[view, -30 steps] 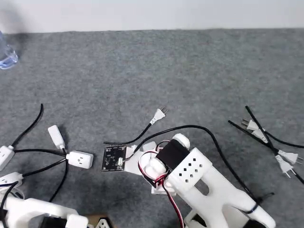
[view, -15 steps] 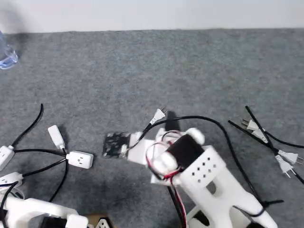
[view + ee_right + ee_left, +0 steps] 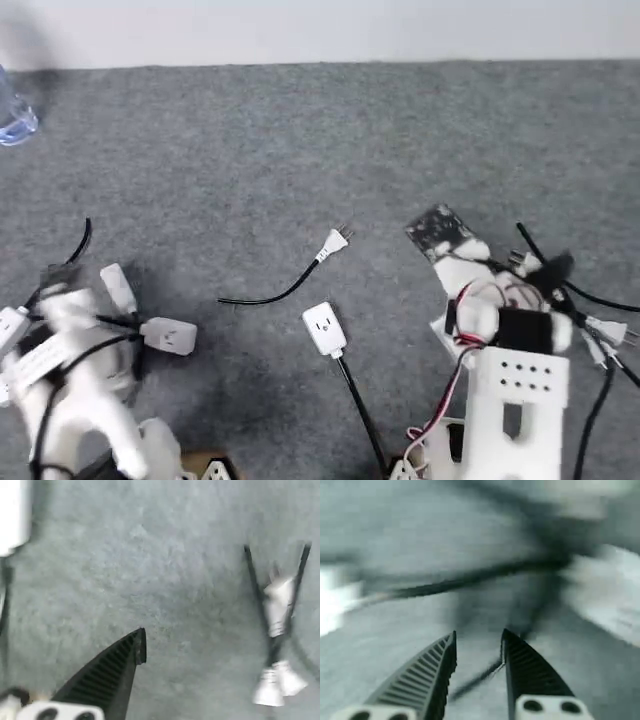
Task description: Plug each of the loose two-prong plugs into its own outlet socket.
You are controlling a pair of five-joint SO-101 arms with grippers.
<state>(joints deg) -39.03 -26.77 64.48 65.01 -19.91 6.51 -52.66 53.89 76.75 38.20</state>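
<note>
My right gripper (image 3: 458, 262) hung empty, jaws apart, beside the tangled two-prong plugs (image 3: 600, 335). The left gripper (image 3: 477, 650), only partly open and empty, sat by the outlet sockets (image 3: 168, 335). The plugs looked light on limp cords (image 3: 590, 300), so I'd pinch the rigid white body behind the prongs.

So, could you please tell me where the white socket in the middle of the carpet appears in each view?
High view: the socket lies centrally, just below the lone plug.
Right wrist view: apparently the same socket, a white block cut by the frame.
Left wrist view: too blurred to tell.
Shared landmark: its black cord.
</note>
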